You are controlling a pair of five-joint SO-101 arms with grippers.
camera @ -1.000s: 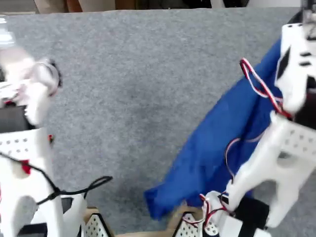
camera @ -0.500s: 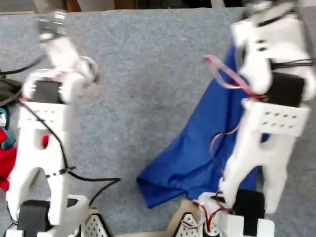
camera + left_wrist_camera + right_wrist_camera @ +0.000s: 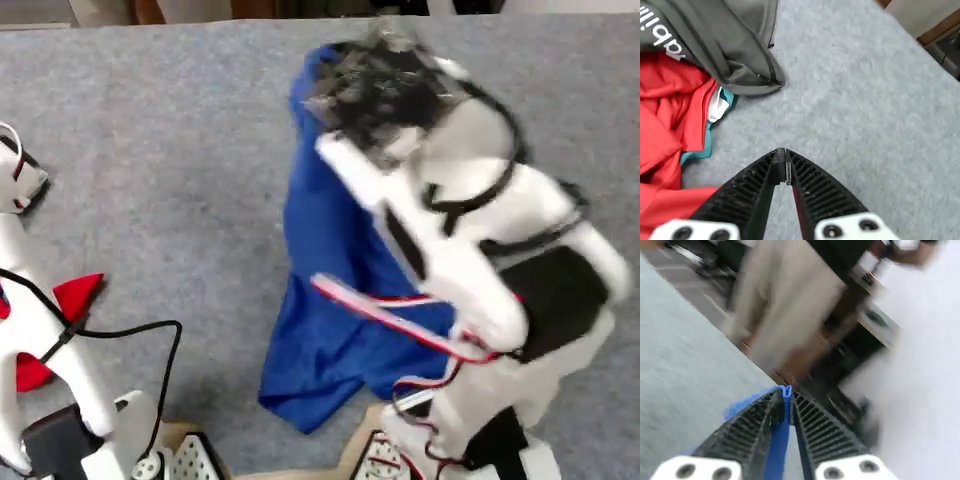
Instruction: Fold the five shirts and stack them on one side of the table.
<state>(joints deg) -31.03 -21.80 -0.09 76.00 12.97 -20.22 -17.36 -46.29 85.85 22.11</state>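
A blue shirt (image 3: 320, 300) stretches across the grey table from its near edge up toward the far edge. My right gripper (image 3: 785, 392) is shut on the blue shirt (image 3: 780, 440), holding a strip of cloth between its fingers; in the high view the right arm (image 3: 470, 250) leans over the shirt with the gripper near the far edge. My left gripper (image 3: 784, 159) is shut with nothing in it, above bare table beside a pile of a red shirt (image 3: 665, 125), a teal-and-white shirt (image 3: 715, 110) and a dark grey shirt (image 3: 725, 45). The red shirt (image 3: 60, 320) shows at the table's left edge.
The left arm (image 3: 40, 330) stands at the left with a black cable (image 3: 130, 335) looping beside it. The grey table (image 3: 180, 150) is bare between the arms. A person in light trousers (image 3: 785, 305) stands beyond the far edge.
The right arm swung from the right side toward the middle and far edge, dragging the blue shirt leftward with it. The left arm pulled back to the left edge.
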